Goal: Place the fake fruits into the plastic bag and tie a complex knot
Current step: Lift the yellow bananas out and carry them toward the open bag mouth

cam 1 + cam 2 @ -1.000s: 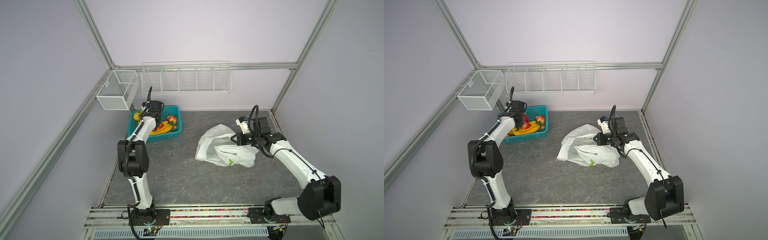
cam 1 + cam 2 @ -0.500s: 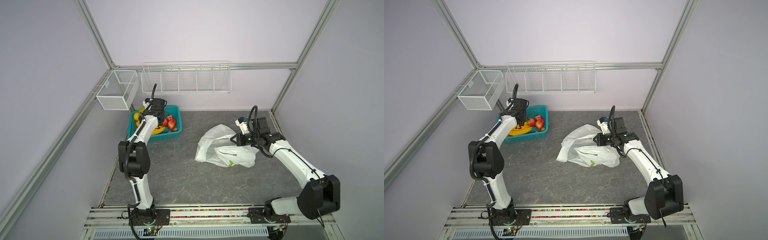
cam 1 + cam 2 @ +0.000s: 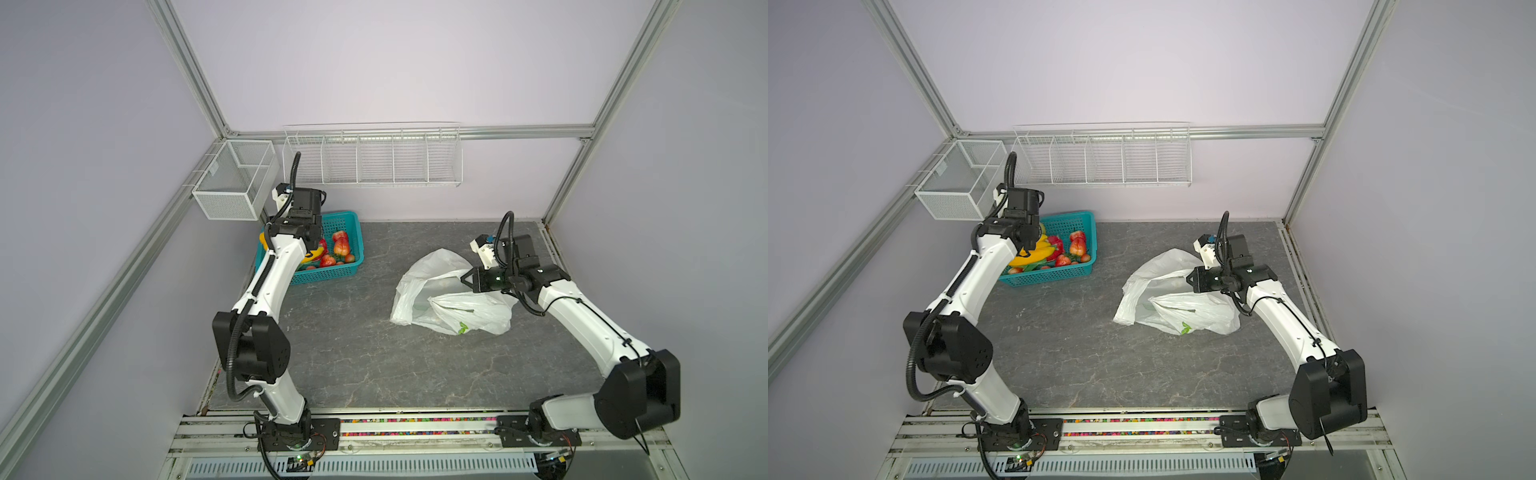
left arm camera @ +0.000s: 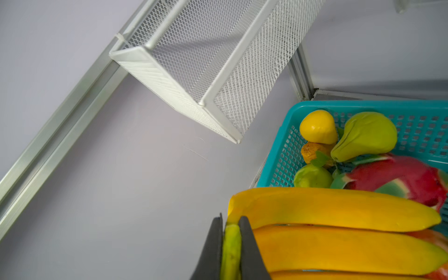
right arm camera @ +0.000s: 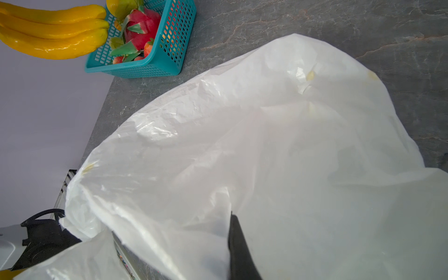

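Pinches the left gripper (image 4: 232, 224) narrow on the green stem (image 4: 230, 254) of the bananas (image 4: 339, 232), with one dark finger (image 4: 212, 252) on each side of it. Holds the bunch at the left end of the basket (image 3: 332, 276), close to the wall and near the mesh bin (image 4: 206, 72) mounted there. Cannot tell whether the bunch rests on the fruit beneath. In the right wrist view, shows the banana tips level with the basket rim and the rest of the bunch jutting out past it toward the wall. Has the other fruits lying in the basket: a yellow piece (image 4: 317, 127), a green pear shape (image 4: 366, 135) touching it, a dragon fruit (image 4: 400, 177) just behind the bananas, and red fruits (image 3: 340, 248) with strawberries (image 3: 328, 261) toward the right end in both top views. Closes the right gripper (image 3: 465, 279) on the upper rim of the bag (image 3: 457, 316) and holds that edge up off the table (image 3: 374, 353). Shows only one dark finger (image 5: 240, 249) in the right wrist view, with white film draped around it. Has the bag lying right of the table's middle, well apart from the basket. Shows it crumpled, mouth gaping toward the left, with a green leaf print (image 3: 461, 328) on its lower side.
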You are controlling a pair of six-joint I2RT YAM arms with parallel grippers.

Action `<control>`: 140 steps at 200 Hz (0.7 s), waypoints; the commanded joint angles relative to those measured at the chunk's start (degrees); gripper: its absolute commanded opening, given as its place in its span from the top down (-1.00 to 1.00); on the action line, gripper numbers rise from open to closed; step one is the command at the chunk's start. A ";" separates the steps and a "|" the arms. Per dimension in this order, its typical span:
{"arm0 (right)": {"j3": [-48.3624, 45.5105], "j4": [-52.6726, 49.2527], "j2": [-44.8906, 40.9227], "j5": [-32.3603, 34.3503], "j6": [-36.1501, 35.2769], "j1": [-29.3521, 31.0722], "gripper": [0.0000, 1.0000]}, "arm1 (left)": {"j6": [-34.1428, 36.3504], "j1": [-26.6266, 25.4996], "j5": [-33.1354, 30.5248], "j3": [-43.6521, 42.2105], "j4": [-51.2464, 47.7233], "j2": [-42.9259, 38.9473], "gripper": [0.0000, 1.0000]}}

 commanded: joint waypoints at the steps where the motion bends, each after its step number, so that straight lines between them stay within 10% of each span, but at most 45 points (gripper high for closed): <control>1: -0.08 1.17 -1.17 1.42 2.96 0.48 0.82 | -5.83 -1.47 7.16 -4.32 -1.93 -6.77 1.00; 86: -5.83 15.29 -6.76 17.64 20.50 4.58 0.87 | -8.94 -17.34 17.26 -20.67 1.55 -30.46 1.00; 140: -2.79 13.91 -4.96 21.60 16.78 4.95 0.84 | -11.50 -20.53 16.07 -31.57 -5.89 -39.05 1.00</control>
